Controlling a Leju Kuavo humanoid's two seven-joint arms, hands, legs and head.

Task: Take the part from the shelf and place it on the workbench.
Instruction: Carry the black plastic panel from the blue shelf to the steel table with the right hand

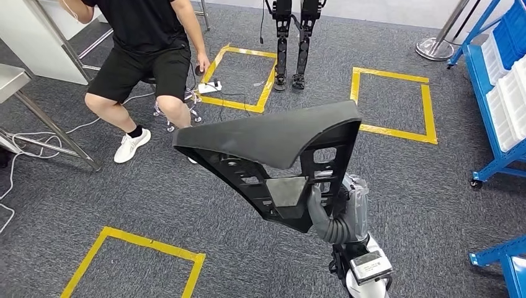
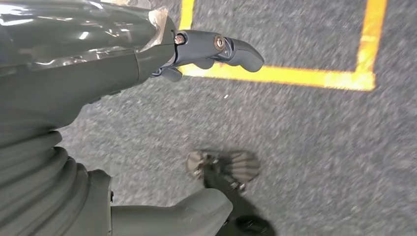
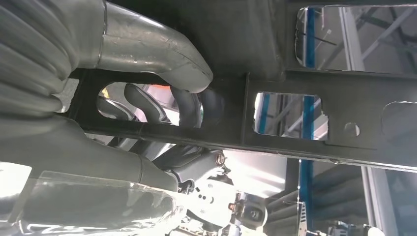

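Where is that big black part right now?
In the head view, the black part is held up by the right hand over the grey carpet, right of the seated person.

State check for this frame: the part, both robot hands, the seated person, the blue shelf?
Part: held up off the floor, tilted.
Right robot hand: gripping the part through a cutout.
Left robot hand: holding nothing, fingers partly curled, above the carpet.
Person: seated.
Blue shelf: holds pale bins.

Part point(image 1: 273, 146) sits above right hand point(image 1: 325, 208), extending up and left of it. Seated person point(image 1: 146, 62) far beyond to hand's left; shelf point(image 1: 502, 93) to its right, well apart.
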